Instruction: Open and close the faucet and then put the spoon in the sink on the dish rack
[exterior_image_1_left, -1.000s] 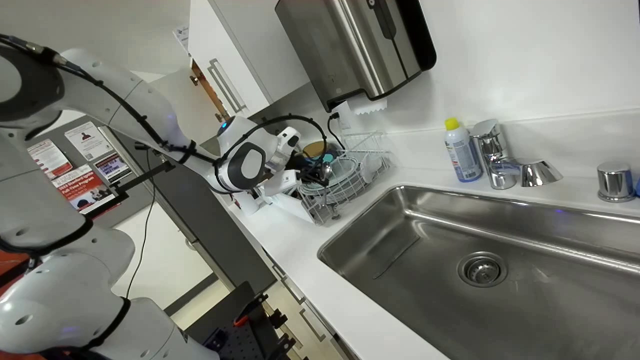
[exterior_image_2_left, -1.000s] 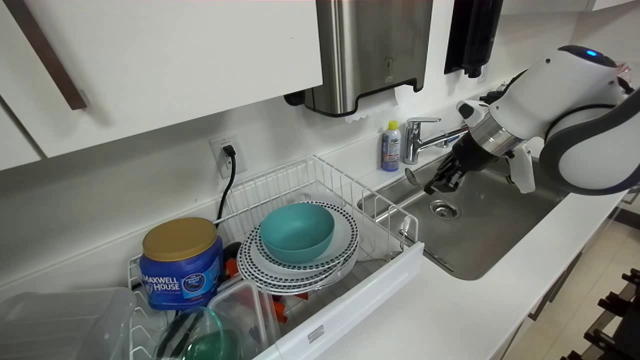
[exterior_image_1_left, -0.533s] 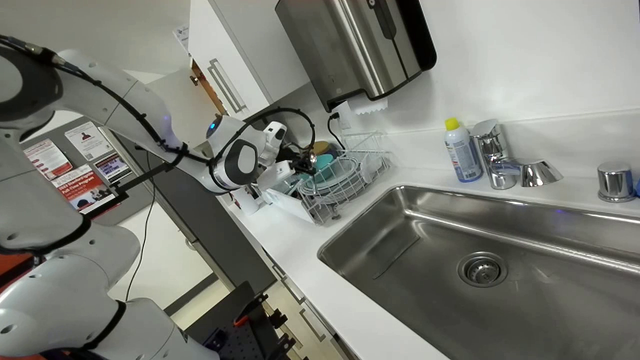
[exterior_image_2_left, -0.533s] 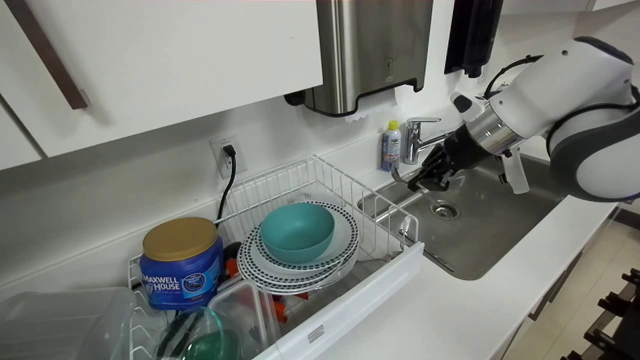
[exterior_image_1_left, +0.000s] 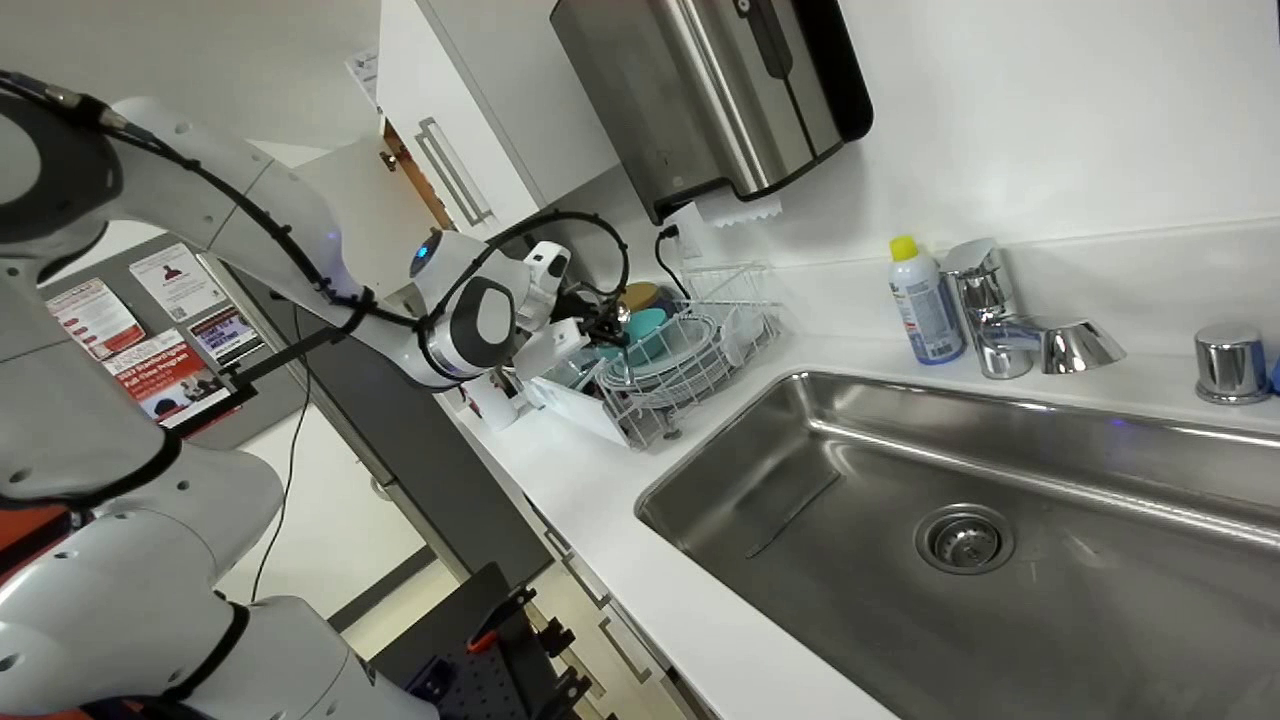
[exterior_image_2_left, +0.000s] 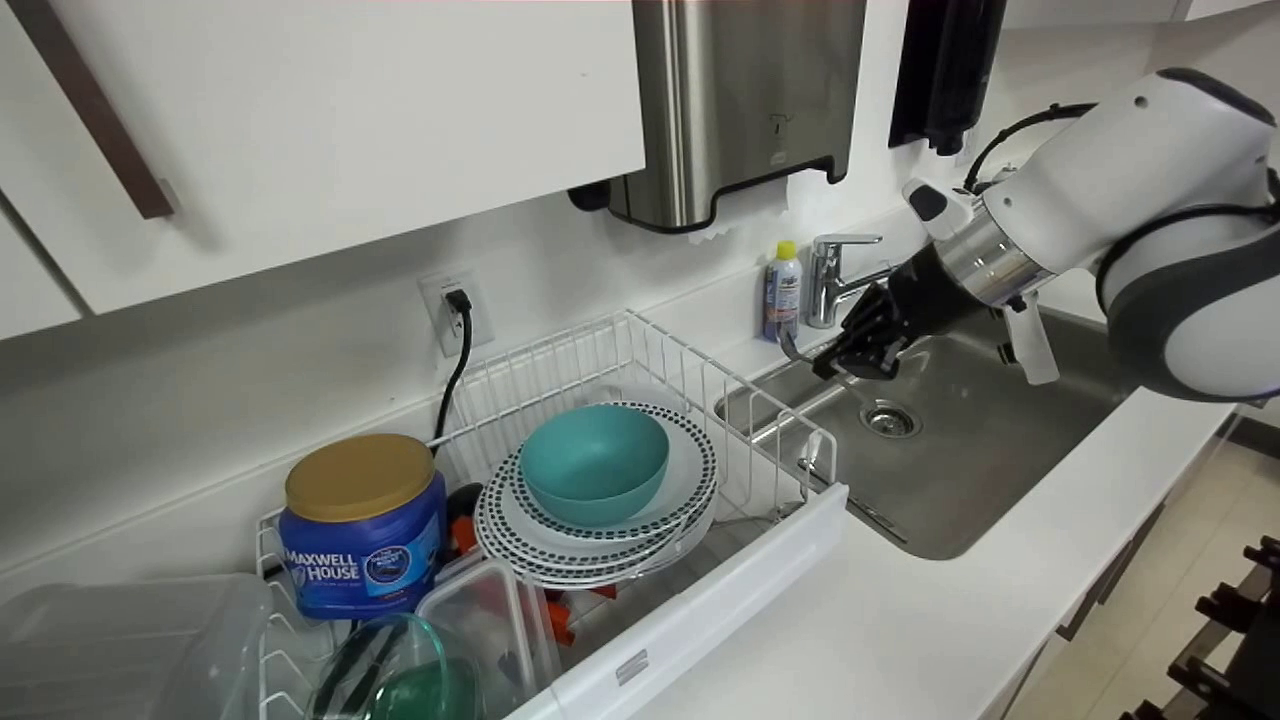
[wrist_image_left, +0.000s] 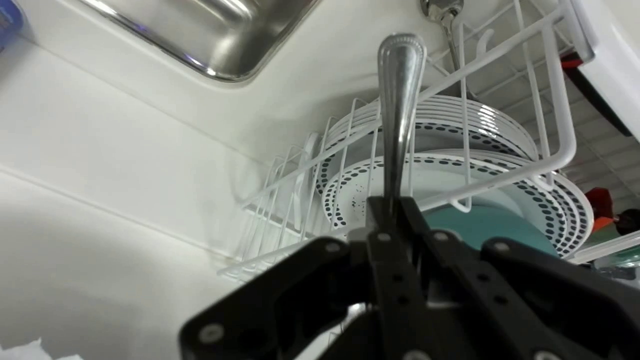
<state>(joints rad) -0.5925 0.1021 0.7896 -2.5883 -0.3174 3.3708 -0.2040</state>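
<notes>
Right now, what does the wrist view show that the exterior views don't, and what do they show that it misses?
Only the wrist view shows beaded trim on the spoon and dark specks on a plate. Only the exterior views show the faucet, the drain and the steel dispenser. Both show the gripper holding the spoon, the dish rack, the teal bowl and the sink, just its corner in the wrist view.

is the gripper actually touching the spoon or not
Touching. The wrist view shows it: the gripper is shut on the spoon, whose handle sticks out from between the closed jaws with no gap visible.
</notes>
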